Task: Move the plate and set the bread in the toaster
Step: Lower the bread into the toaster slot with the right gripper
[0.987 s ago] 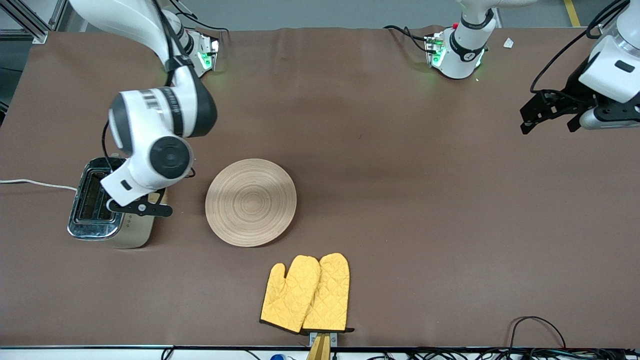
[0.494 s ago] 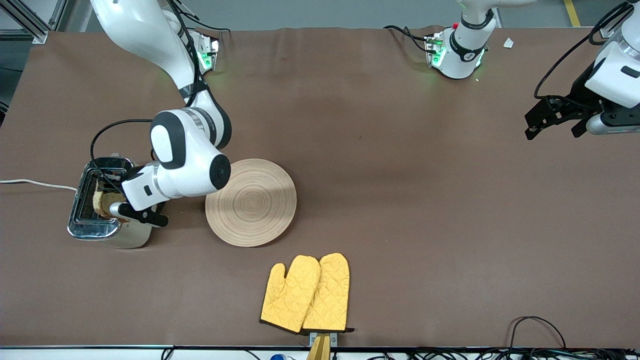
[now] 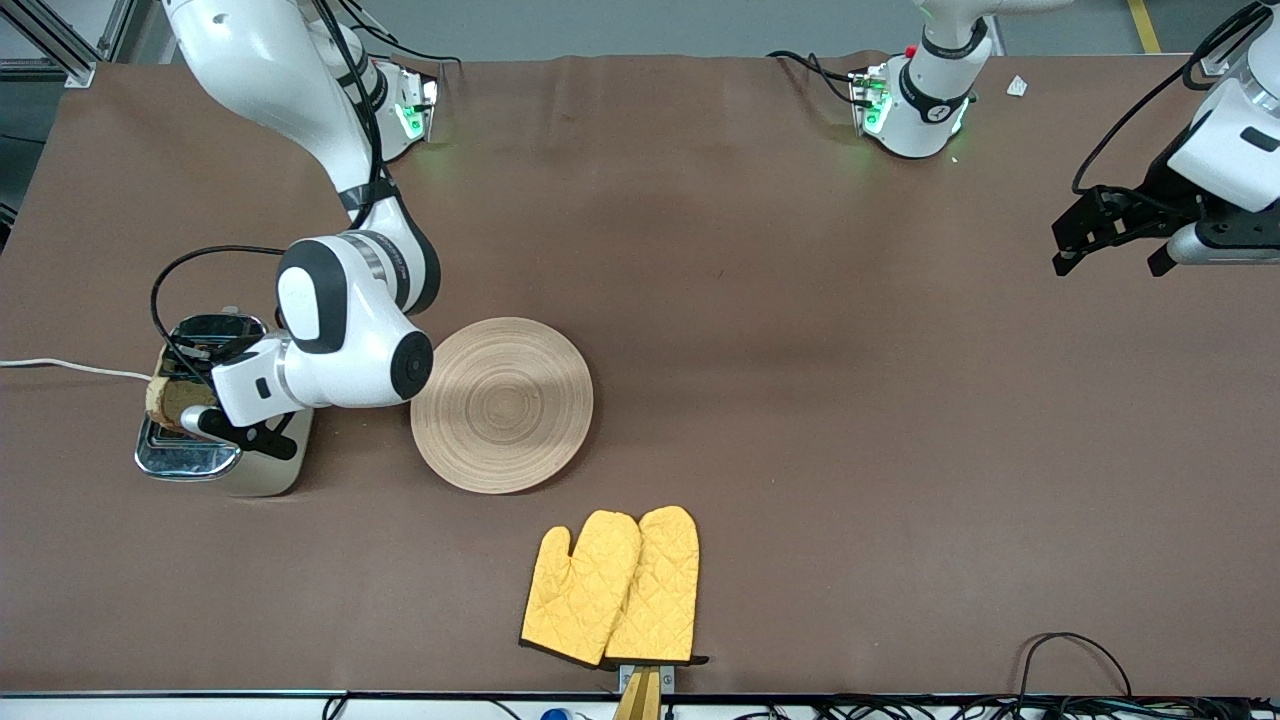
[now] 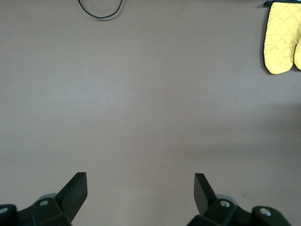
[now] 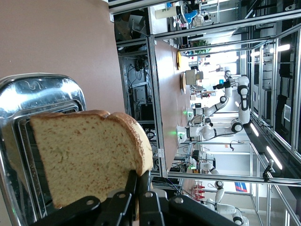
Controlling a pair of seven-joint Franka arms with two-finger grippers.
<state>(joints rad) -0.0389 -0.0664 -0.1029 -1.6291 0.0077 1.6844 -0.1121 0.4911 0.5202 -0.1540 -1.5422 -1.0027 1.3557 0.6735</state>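
The beige toaster [image 3: 250, 470] with a chrome top stands at the right arm's end of the table. My right gripper [image 3: 190, 410] is shut on the bread [image 3: 165, 398] and holds it on edge over the toaster's slots. In the right wrist view the bread [image 5: 84, 153] is pinched at its crust between the fingers, just above the toaster [image 5: 47, 89]. The round wooden plate [image 3: 502, 404] lies flat on the table beside the toaster, toward the left arm's end. My left gripper [image 3: 1105, 230] is open and empty in the air over the left arm's end of the table.
A pair of yellow oven mitts [image 3: 612, 588] lies near the table's front edge, nearer to the front camera than the plate; it also shows in the left wrist view [image 4: 282, 40]. The toaster's white cord [image 3: 70, 368] runs off the table's end.
My right arm has swung across the toaster and turned, carrying the bread toward the toaster's outer slot. The left arm has barely moved.
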